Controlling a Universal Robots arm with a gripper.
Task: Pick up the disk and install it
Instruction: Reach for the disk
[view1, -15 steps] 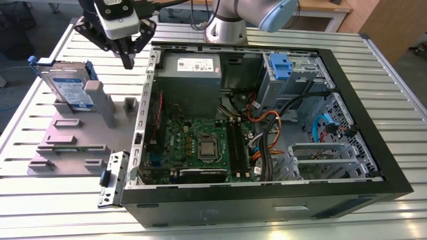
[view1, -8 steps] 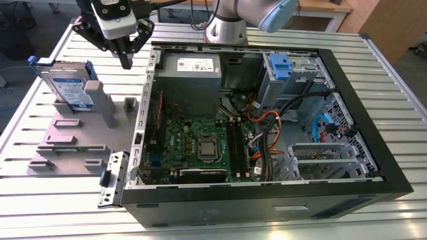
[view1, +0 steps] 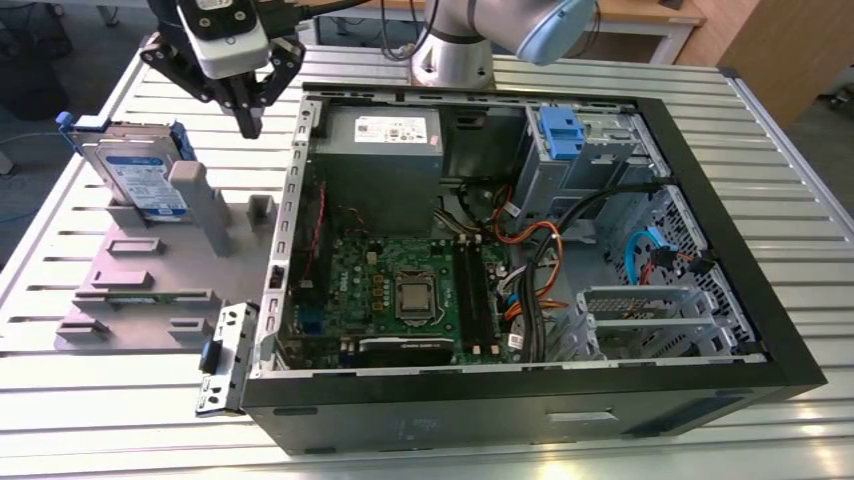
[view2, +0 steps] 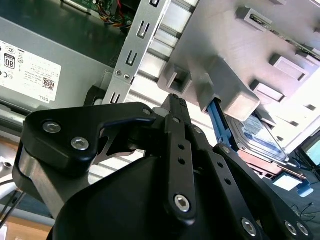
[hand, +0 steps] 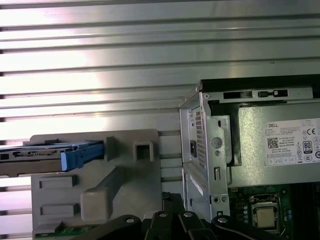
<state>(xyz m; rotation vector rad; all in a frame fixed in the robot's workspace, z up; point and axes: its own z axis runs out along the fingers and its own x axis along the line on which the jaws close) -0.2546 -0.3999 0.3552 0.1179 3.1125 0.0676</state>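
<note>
Disk (view1: 140, 182) upright in gry holder (view1: 147, 290) | claw (view1: 250, 128) closed, empty, above | slatted metal tbl (view1: 107, 420) | open PC case (view1: 467, 410)

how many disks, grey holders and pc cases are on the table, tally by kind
disk: 1
grey holder: 1
open pc case: 1
total: 3
</note>
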